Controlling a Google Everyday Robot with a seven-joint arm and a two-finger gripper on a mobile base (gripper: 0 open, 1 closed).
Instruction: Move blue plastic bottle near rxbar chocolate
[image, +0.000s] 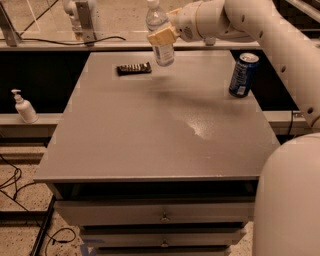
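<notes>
Top centre, the gripper (161, 36) jaws clamp the blue plastic bottle (164, 54), hiding its middle; the rxbar chocolate (134, 68) lies just left on the table (150, 145).

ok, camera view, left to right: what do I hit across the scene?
white pump dispenser → rxbar chocolate → blue plastic bottle, held above the far part of the table by the gripper, jaws shut on it → blue soda can
</notes>
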